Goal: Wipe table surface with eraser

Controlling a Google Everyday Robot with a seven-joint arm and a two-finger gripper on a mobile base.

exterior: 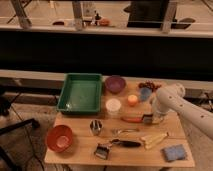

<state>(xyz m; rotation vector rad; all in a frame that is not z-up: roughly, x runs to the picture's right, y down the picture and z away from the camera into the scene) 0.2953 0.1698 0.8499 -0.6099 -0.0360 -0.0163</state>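
Observation:
The table surface is a light tan wooden top carrying many items. My white arm reaches in from the right. My gripper is low over the tabletop on its right side, just right of an orange-red carrot. It is shut on the eraser, a small dark grey block held a little above the wood.
A green tray stands at the back left, with a purple bowl, white cup, orange cup, blue cup and grapes nearby. In front are a red bowl, metal cup, black-handled brush, yellow pieces and blue pad.

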